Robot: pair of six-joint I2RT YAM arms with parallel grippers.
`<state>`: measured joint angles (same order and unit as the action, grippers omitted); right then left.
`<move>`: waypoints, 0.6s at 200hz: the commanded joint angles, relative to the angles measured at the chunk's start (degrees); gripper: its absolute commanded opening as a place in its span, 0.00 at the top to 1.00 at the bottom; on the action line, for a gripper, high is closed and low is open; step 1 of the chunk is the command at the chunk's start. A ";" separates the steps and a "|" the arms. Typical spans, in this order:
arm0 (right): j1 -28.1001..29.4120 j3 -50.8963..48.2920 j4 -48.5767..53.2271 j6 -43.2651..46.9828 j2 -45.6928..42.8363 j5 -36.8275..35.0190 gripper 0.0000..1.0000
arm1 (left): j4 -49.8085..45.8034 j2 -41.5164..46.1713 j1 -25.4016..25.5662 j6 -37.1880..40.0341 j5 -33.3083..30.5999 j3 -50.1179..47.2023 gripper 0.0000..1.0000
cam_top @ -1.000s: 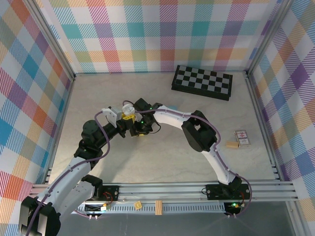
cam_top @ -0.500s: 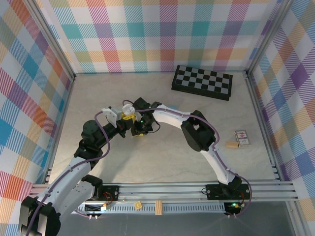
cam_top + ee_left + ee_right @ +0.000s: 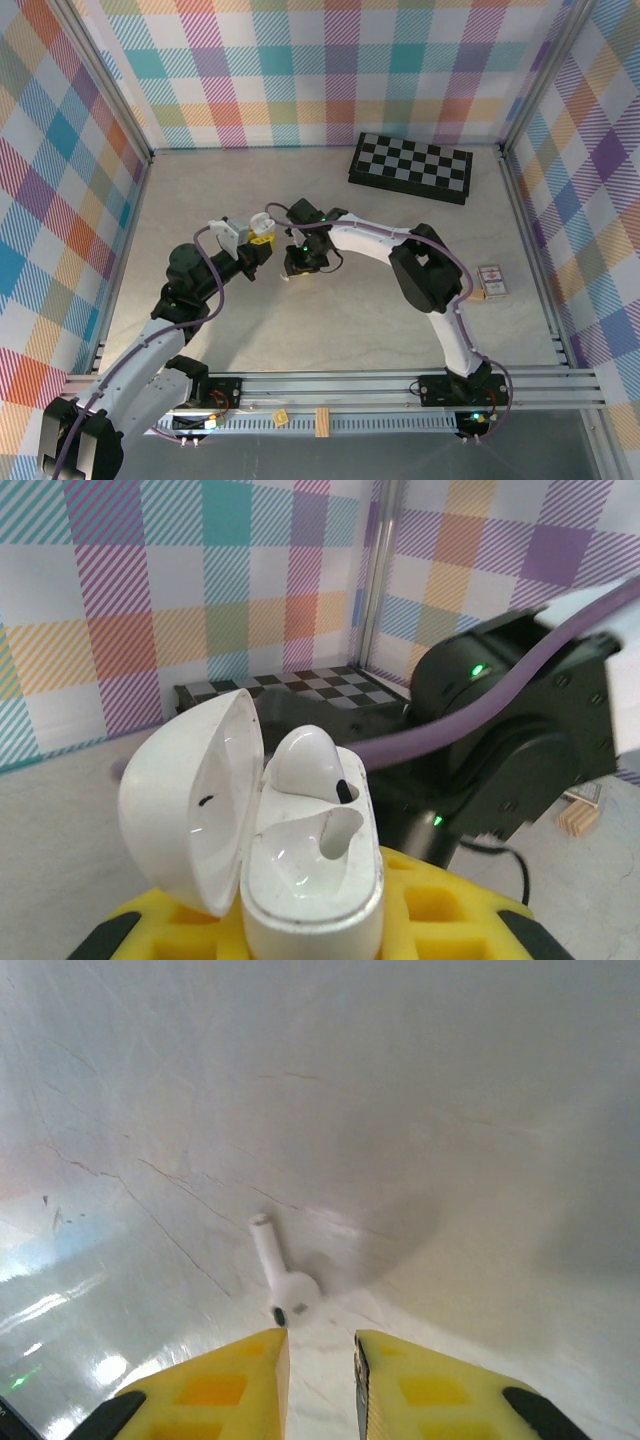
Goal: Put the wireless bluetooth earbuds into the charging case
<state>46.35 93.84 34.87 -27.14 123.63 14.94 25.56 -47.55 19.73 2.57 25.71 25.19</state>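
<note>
Left claw (image 3: 318,936) is clamped on the charging case (image 3: 312,880), lid hinged back. The case base is cut off at the frame edge. One white earbud (image 3: 303,761) sits in the far socket, stem hidden. Right claw (image 3: 320,1352) stands slightly apart and empty over the surface (image 3: 450,1110). A second earbud (image 3: 283,1285) lies just beyond its tips. Print on the small box (image 3: 491,281) is too small to read.

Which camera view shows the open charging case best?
The left wrist view: the charging case sits close up, lid open, one earbud in it. The top external view gives a small blob at the left tool.
</note>
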 commanded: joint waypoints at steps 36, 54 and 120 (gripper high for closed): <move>-1.44 -3.66 -3.71 1.41 -4.12 1.60 0.69 | 2.36 -2.16 0.05 -0.49 0.48 0.91 0.88; -1.44 -0.59 -4.72 0.69 -1.43 2.61 0.67 | 3.59 -2.29 0.05 -1.11 0.66 0.83 0.88; -0.93 13.33 -1.85 1.24 11.11 10.85 0.66 | 1.53 -1.23 0.14 -1.33 1.53 1.53 0.88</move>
<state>44.69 104.29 31.03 -26.30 131.48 21.23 25.98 -49.87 19.73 2.11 26.11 25.21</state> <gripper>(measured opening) 0.335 0.203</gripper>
